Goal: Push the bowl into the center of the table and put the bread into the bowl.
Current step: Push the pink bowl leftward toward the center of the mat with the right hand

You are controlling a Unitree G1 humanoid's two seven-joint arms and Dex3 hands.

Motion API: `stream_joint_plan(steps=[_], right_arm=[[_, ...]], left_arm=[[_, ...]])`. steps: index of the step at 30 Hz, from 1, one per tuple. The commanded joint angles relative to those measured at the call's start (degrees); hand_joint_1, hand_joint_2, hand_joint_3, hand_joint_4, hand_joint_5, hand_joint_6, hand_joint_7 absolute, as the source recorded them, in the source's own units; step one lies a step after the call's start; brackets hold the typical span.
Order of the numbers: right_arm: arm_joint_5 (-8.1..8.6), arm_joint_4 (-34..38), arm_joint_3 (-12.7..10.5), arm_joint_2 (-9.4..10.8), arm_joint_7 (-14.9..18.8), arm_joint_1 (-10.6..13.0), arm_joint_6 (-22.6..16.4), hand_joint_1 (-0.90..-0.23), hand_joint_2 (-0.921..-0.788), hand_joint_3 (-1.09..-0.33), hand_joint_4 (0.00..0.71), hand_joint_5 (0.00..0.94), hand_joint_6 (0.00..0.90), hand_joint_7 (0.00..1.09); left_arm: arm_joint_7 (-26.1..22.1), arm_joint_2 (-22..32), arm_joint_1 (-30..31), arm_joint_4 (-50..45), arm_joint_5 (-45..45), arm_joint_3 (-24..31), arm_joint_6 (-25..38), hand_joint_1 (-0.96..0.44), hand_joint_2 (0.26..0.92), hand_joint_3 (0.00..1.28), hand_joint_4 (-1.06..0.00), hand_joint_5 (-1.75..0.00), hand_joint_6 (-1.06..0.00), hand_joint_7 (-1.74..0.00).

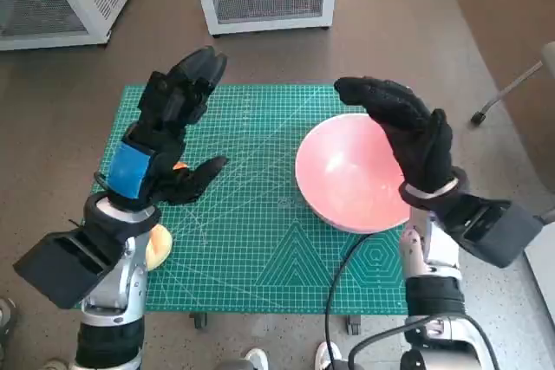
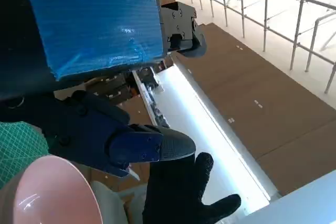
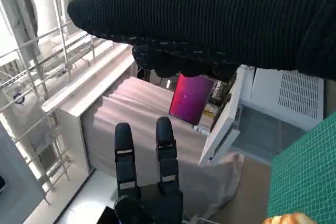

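Bowl (image 1: 351, 171) on surface (image 1: 251, 240), right robot hand (image 1: 408, 132) spread over it; bread (image 1: 159, 246) under left robot hand (image 1: 169, 127), spread, holding nothing.

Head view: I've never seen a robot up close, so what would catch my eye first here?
Probably the pink bowl on the right part of the green mat, with the gloved right hand hovering at its far right edge. Next, the left hand with blue tape on its back, raised open over the mat's left side. Under that arm, a bit of bread peeks out near the mat's left edge.
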Motion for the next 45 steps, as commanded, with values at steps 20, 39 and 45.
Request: stream_joint_plan(steps=[20,39,45], right_arm=[[-6.16,27.64,-9.45,-10.74,-15.22,-6.88,-6.05,-0.572,-0.921,-0.667,0.198,0.018,0.329,0.02],[-17.59,37.97,-5.35,-11.84,-31.64,-6.21,1.48,-0.579,-0.921,-0.699,0.223,0.013,0.344,0.03],[-18.9,38.5,-4.64,-10.25,-32.9,-6.05,3.76,-0.573,-0.921,-0.72,0.226,0.009,0.346,0.02]], left_arm=[[0.38,0.33,1.01,-0.11,0.79,0.44,-1.7,-0.57,0.921,0.36,-0.2,0.0,0.0,-0.56],[0.55,0.18,1.24,0.25,1.1,0.78,-2.28,-0.58,0.921,0.36,-0.2,0.0,0.0,-0.55],[0.43,0.33,1.74,-0.32,0.83,1.04,-1.97,-0.58,0.921,0.36,-0.2,0.0,0.0,-0.55]])
